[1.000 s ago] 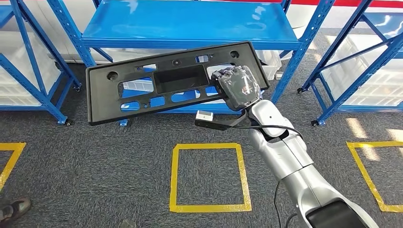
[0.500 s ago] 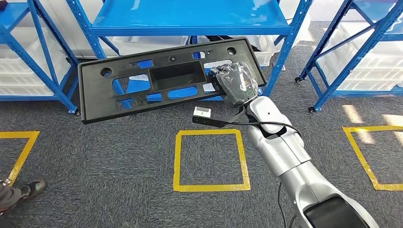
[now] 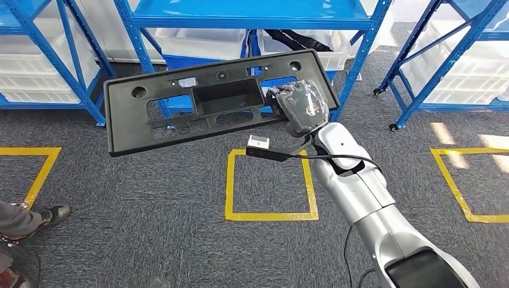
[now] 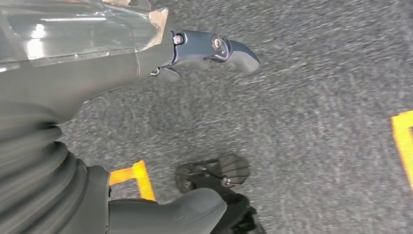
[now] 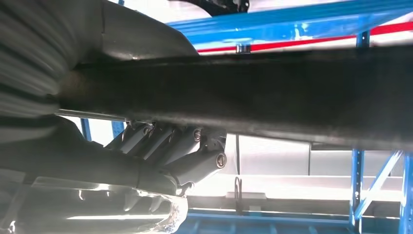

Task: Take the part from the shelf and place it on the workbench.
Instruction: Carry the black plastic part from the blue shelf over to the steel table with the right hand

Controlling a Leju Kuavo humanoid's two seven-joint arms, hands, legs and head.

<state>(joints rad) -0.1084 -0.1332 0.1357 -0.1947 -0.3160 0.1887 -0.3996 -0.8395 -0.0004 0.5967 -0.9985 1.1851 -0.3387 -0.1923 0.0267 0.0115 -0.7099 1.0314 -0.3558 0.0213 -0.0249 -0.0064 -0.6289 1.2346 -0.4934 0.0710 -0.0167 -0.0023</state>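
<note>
In the head view, the long black part [image 3: 210, 102] is gripped at its right end by the right hand [image 3: 302, 108] and is held in the air, tilted, stretching away to the left of that hand. The blue shelf [image 3: 252, 13] is seen just beyond the hand, and a yellow floor square [image 3: 270, 185] lies below it on the grey carpet.

In the left wrist view, the left hand [image 4: 146, 63] is seen above the carpet, nothing held, fingers [image 4: 234, 48] extended.

In the right wrist view, the part [image 5: 272, 97] is clasped between the thumb and the fingers [image 5: 185, 146].
</note>
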